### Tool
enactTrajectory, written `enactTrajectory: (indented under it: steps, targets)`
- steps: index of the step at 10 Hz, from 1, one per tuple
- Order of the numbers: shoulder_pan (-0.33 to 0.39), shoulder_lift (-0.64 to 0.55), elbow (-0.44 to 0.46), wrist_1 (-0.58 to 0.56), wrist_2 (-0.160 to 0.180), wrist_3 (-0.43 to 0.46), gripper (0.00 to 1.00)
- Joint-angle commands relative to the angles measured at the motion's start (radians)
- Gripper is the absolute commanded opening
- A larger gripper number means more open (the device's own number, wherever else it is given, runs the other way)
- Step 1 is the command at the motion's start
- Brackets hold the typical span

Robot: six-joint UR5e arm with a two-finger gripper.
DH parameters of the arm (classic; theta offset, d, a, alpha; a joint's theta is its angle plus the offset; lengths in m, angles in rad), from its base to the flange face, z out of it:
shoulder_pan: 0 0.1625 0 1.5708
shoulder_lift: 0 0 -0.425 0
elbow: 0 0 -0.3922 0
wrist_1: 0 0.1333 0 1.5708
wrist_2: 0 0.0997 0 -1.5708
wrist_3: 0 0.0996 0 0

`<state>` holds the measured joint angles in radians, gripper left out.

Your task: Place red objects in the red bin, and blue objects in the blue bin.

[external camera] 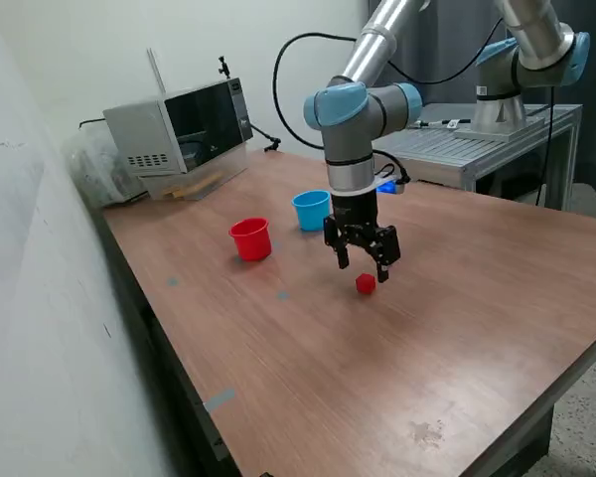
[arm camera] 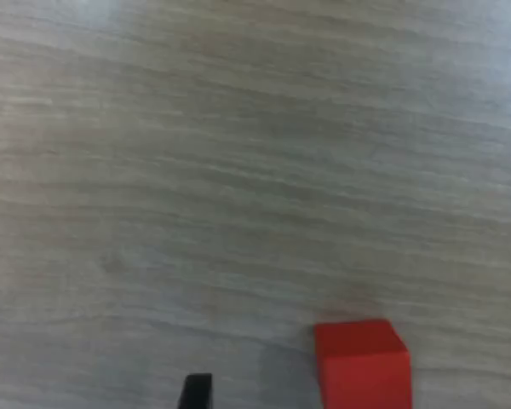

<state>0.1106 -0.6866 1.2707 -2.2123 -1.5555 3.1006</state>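
Observation:
A small red cube point(external camera: 366, 284) lies on the wooden table, and the wrist view shows it too point(arm camera: 362, 362) between the tips of my fingers. My gripper point(external camera: 364, 268) hangs just above it, open, with nothing held. The red cup point(external camera: 250, 239) stands upright toward the exterior view's left of the gripper. Just behind the gripper is the light blue cup point(external camera: 311, 210), also upright. No blue cube shows in either view.
A microwave point(external camera: 182, 126) on a clear box stands at the table's far corner by the wall. A metal bench point(external camera: 477, 144) with the arm's base is behind the table. The table's front edge point(external camera: 536, 397) runs at the exterior view's lower right.

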Motion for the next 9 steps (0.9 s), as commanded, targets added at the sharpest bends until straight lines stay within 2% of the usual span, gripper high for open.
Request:
enactTrajectory:
  steps: [1, 4, 5, 9]
  targets:
    - [-0.003, 0.002, 0.001, -0.003, 0.0, -0.002, 1.0]
    - [-0.003, 0.001, 0.003, -0.003, 0.0, -0.007, 1.0]
    - [-0.003, 0.001, 0.004, -0.003, 0.0, -0.007, 0.0]
    - [-0.002, 0.001, 0.006, -0.003, -0.002, -0.014, 0.0]
